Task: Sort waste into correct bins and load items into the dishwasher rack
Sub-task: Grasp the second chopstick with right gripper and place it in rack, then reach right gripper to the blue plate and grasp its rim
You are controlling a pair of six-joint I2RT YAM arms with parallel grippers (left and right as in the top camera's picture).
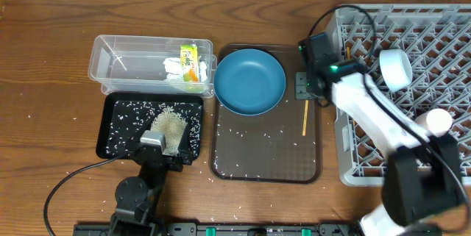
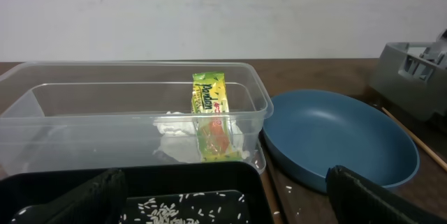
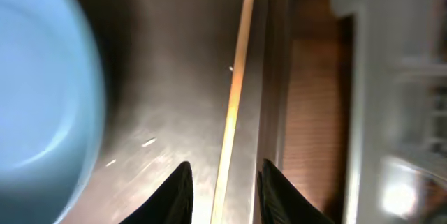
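Note:
My right gripper [image 3: 223,197] [image 1: 303,89] is open, low over the brown serving tray's right edge, with its fingers on either side of a wooden chopstick [image 3: 237,91] [image 1: 305,117]. The dark-blue plate [image 1: 250,81] [image 3: 35,91] lies just left of it. The clear tub [image 1: 110,63] [image 2: 84,112] holds the snack wrapper [image 1: 190,61] [image 2: 211,116] and white tissue [image 1: 175,70] [image 2: 174,133]. My left gripper [image 2: 223,210] [image 1: 158,146] is open and empty over the near end of the black tray [image 1: 118,144], which holds rice [image 1: 169,124]. The grey rack [image 1: 434,37] holds two whitish vessels [image 1: 395,69].
The brown serving tray [image 1: 265,155] sits between the black tray and the rack, with scattered rice grains [image 1: 239,134] on it. More grains lie on the table around the black tray. The rack's corner [image 2: 412,77] shows beyond the plate in the left wrist view.

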